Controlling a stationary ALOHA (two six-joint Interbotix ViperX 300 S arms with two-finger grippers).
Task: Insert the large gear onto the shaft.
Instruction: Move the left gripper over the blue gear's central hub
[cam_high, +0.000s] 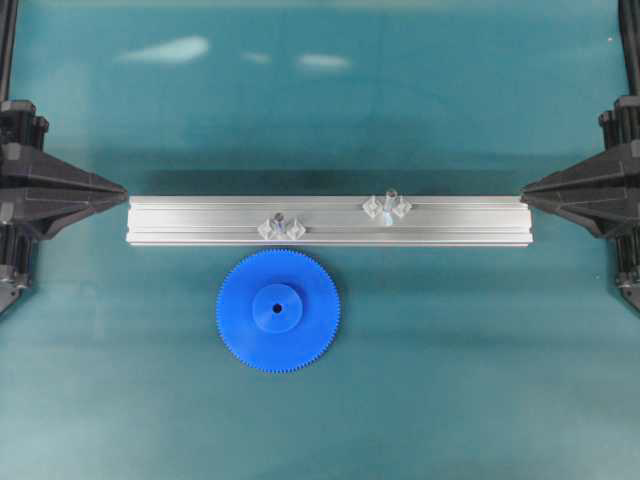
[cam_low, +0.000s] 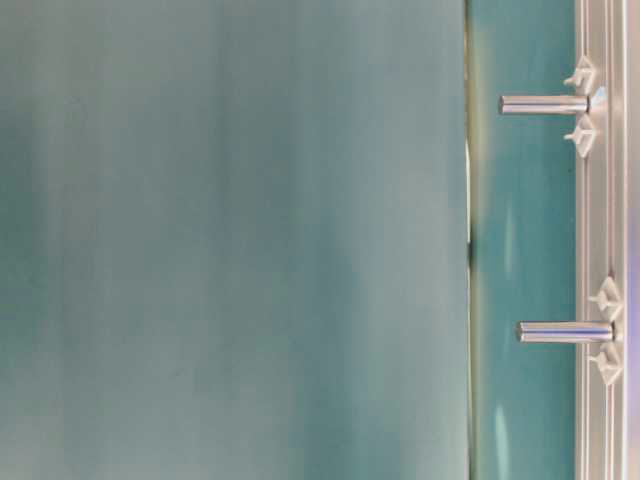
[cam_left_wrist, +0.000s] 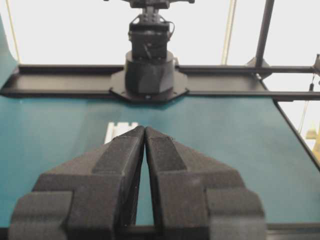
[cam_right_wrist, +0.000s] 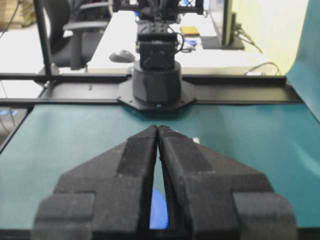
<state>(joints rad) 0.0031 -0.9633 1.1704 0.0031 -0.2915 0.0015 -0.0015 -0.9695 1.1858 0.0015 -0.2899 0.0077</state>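
Two arms parked, nothing started yet, so you have the whole job ahead of you. On the far left of the overhead view your left gripper sits at the edge of the tabletop, jaws pressed together tip to tip and pinching nothing; the left wrist view confirms it. Just beside its tip begins the aluminium rail, lying across the middle of the scene. Moving right along it you meet a lower mount first, which looks like the wrong one for you. Right below it, close against the rail's near edge, the large gear lies flat on the tabletop, hub up, bore showing, untouched. Further right on the rail stands the shaft, bare, upright between its two clear mounts. At the far right your right gripper mirrors the left: jaws closed together, empty, well apart from the gear. Still to do, as I read it: pick up the gear, carry it right, line up the bore and lower it on.
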